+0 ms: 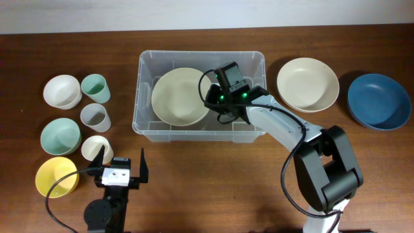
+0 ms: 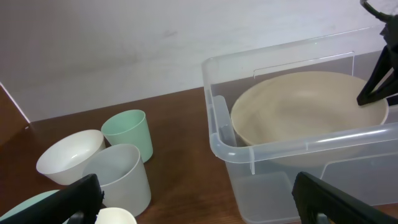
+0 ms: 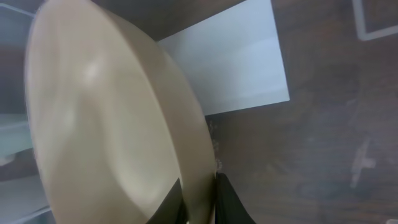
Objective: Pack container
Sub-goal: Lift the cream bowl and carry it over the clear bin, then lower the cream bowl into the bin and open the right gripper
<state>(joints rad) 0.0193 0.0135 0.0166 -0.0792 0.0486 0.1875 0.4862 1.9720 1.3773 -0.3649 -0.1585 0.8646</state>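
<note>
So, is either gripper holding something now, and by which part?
The right gripper pinches the cream bowl by its rim, inside the clear container. The left gripper is open and holds nothing.

soft even light; mild glare on container [image 2: 311, 144] rim; right wrist view blurred

We see a cream bowl [image 3: 93, 124] at a steep slant, filling the left half of the view, its hollow turned to the left. At the bowl's lower edge our gripper [image 3: 200, 202] pinches the rim, one dark finger on the inner face and one on the outer. Right of the bowl, a white label [image 3: 230, 68] lies on the clear base of the container [image 3: 323, 124], and the brown table [image 3: 311, 186] shows through.
</note>
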